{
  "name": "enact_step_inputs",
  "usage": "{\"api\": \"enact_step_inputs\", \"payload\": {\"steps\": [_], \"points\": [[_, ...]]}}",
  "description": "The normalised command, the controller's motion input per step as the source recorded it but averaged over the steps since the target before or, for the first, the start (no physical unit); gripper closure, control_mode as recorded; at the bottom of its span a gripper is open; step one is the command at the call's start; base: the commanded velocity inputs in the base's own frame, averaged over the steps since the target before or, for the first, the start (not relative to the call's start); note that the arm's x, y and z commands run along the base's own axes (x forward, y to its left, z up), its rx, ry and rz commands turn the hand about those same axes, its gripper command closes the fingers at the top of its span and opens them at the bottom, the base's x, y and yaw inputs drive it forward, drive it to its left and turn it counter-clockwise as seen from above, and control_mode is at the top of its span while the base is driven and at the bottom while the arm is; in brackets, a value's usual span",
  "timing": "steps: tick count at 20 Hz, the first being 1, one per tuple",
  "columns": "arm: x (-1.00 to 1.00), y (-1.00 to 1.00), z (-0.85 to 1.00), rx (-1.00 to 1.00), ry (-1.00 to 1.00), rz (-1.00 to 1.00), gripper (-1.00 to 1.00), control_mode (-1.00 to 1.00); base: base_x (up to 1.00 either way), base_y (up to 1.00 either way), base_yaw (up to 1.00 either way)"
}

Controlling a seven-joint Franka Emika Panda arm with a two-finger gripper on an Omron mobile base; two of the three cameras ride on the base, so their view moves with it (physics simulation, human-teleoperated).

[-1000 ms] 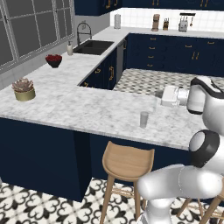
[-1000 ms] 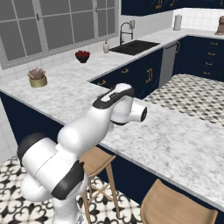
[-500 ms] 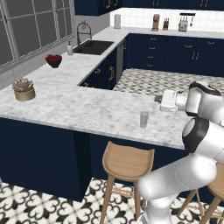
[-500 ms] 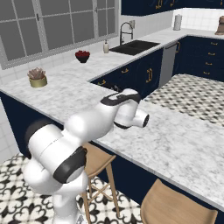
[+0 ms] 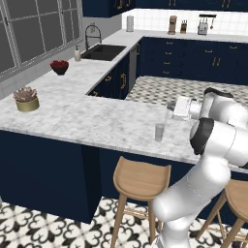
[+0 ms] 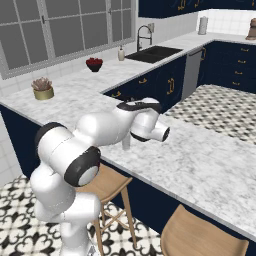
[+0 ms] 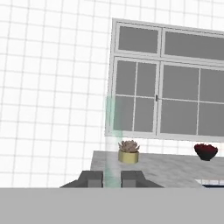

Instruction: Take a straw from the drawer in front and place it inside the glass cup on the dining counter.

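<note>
The glass cup (image 5: pixel 159 131) stands near the front edge of the dining counter (image 5: pixel 97 121), above a stool. My gripper (image 5: pixel 171 110) hovers just above and to the right of the cup, pointing left. In the hand view the gripper (image 7: pixel 111 179) is shut on the straw (image 7: pixel 111 135), a pale see-through stick that rises straight up between the two dark fingertips (image 7: pixel 90 178). In the right base view my folded arm crosses the dining counter (image 6: pixel 200 160) and leaves most of the cup (image 6: pixel 125 142) in view. The drawer is out of view.
Wooden stools (image 5: pixel 143 177) (image 6: pixel 200 235) stand under the counter overhang. A potted succulent (image 5: pixel 26 99) and a black bowl of red fruit (image 5: pixel 59 66) sit on the left run, with a soap bottle (image 5: pixel 77 53) beside the sink (image 5: pixel 104 51).
The arm's elbow and forearm have risen and the hand has edged slightly left toward the cup. The straw stays in the grip and the cup has not moved.
</note>
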Motion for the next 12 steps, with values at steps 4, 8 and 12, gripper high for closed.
{"api": "enact_step_inputs", "payload": {"steps": [4, 8, 12], "points": [[0.13, 0.00, -0.26, 0.00, -0.03, 0.03, 1.00, -1.00, 0.00, 0.00, 0.00], [0.02, 0.00, -0.28, 0.00, -0.04, 0.05, 1.00, -1.00, 0.00, 0.00, 0.00], [0.17, 0.00, -0.07, 0.00, -0.02, 0.04, 1.00, -1.00, 0.00, 0.00, 0.00]]}}
